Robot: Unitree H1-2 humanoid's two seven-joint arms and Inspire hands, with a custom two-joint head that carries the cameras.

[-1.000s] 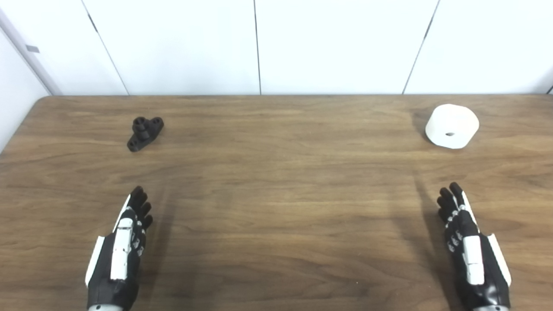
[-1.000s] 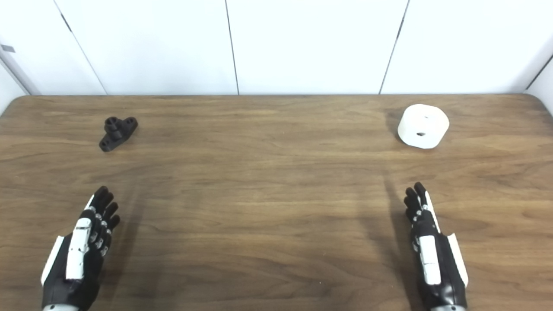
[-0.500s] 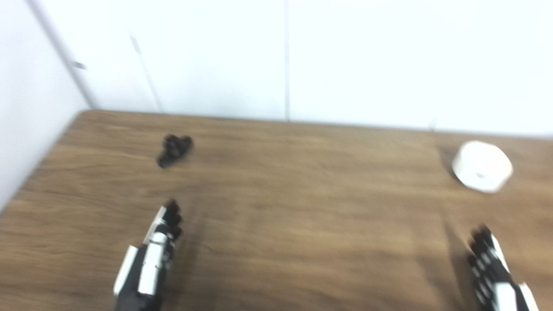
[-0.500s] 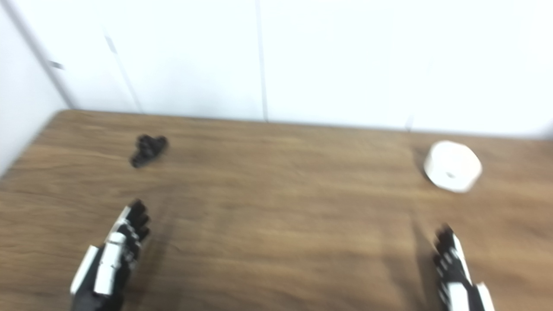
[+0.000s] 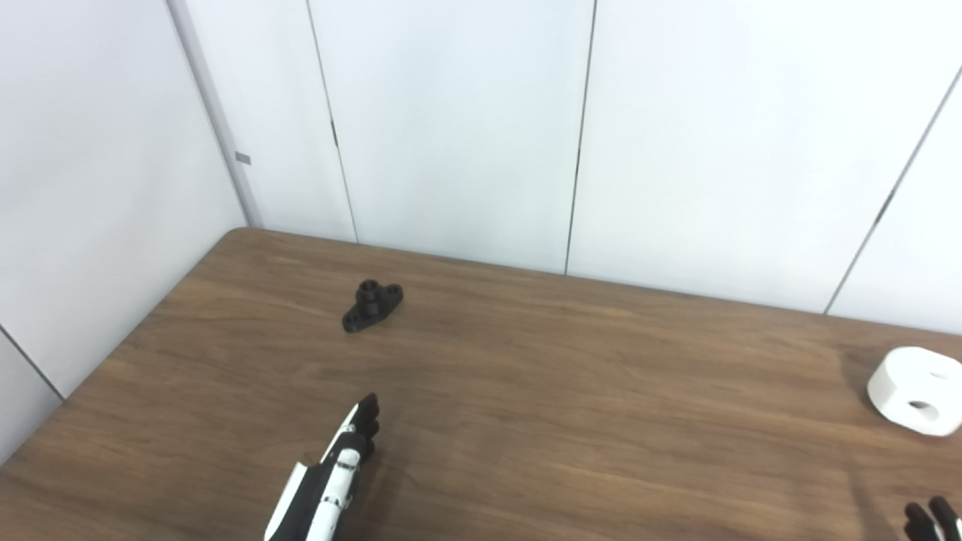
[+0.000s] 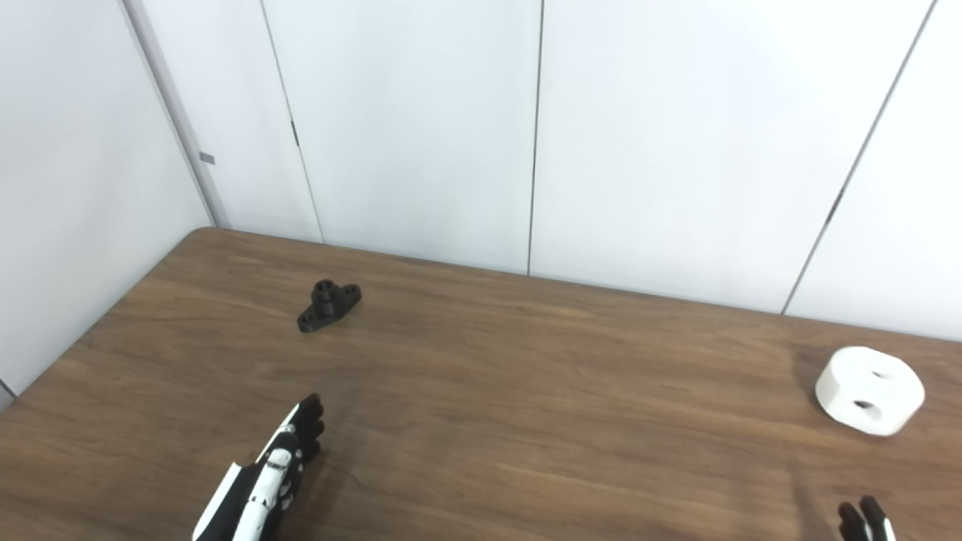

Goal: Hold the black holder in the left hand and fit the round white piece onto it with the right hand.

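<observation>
Reaching forward over the wooden bench (image 5: 526, 421), the robot's left hand (image 5: 331, 481) hovers near the front edge with its fingers stretched out straight and close together, holding nothing. The black holder (image 5: 372, 306) lies flat toward the far left corner, its short post pointing up, well ahead of that hand and untouched. The round white piece (image 6: 869, 391) rests near the right edge, with two holes showing. Of the right hand (image 6: 864, 522) only the dark fingertips show at the bottom edge, so whether it is spread or curled cannot be told; it has hold of nothing visible.

Risks from here look plain. The holder is small and low, and a flat-fingered approach could well nudge it toward the far edge or tip it instead of gripping it. A grip covering the post would probably leave no room to seat the white piece. With the right hand almost out of sight, its reach for the white piece would be poorly watched, and a push could slide the piece off the right edge.

Compared with a second ago, the whole view has swung left and upward: more wall shows, and both parts sit lower and further right in the frame. That is camera movement; holder and white piece appear to lie where they lay.
</observation>
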